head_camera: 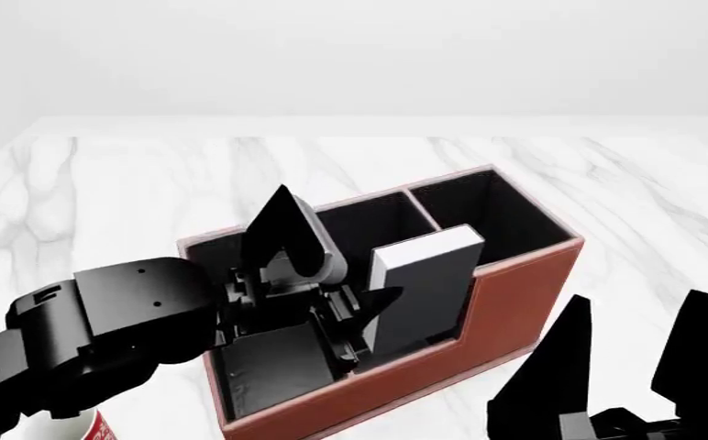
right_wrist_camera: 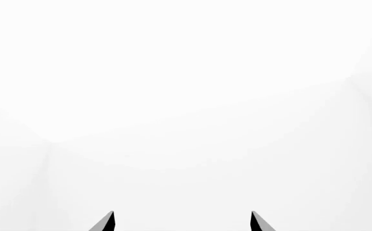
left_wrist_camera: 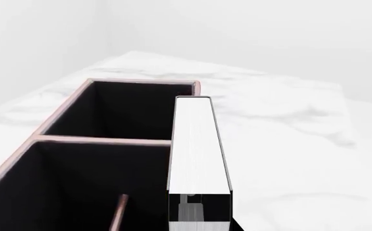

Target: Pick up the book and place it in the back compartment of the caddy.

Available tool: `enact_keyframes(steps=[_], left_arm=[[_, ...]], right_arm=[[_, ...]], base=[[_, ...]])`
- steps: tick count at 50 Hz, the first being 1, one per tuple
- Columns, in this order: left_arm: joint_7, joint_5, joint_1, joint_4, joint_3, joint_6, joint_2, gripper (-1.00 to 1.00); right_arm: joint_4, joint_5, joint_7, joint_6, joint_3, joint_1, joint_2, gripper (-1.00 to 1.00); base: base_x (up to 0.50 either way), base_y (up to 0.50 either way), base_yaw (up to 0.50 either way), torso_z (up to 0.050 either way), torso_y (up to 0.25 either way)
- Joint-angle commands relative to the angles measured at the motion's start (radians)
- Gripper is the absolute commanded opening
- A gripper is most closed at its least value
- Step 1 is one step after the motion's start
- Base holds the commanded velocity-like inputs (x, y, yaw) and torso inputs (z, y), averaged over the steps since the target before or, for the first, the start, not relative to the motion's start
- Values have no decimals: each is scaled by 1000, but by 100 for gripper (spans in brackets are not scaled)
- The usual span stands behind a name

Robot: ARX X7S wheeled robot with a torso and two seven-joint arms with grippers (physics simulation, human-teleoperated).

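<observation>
The book (head_camera: 425, 289) stands upright inside the caddy (head_camera: 514, 293), against its near wall, with the left gripper (head_camera: 329, 293) fingers closed on it. The right gripper (head_camera: 636, 353) hangs open above the tabletop (head_camera: 109, 202), holding nothing.

Left gripper (head_camera: 329, 284) angled down, right gripper (head_camera: 636, 344) upright, fingers spread

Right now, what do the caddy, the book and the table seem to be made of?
The caddy: leather-look reddish-brown outside, matte black lining.
The book: plain black cover, white page block that looks like paper.
The table: white marble-like top, judging by its grey veins.
</observation>
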Motion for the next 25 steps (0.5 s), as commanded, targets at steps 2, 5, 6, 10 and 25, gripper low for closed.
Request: enact_keyframes(steps=[2, 5, 6, 10, 25], left_arm=[[19, -8, 0, -14, -65, 8, 25, -100], [22, -3, 6, -19, -63, 12, 29, -100], [22, -3, 6, -19, -63, 12, 29, -100], [24, -8, 5, -31, -68, 15, 34, -100], [42, 19, 26, -68, -62, 37, 56, -100]], right_arm=[[3, -22, -23, -4, 17, -1, -17, 100], [0, -23, -22, -3, 18, -2, -16, 100], [0, -23, -21, -3, 18, -2, -16, 100], [0, -22, -22, -2, 15, -2, -15, 100], [3, -20, -21, -3, 10, -3, -13, 100]], base=[[0, 0, 0, 0, 0], [0, 0, -1, 0, 3], [0, 0, 0, 0, 0], [0, 0, 0, 0, 0], [0, 0, 0, 1, 1]])
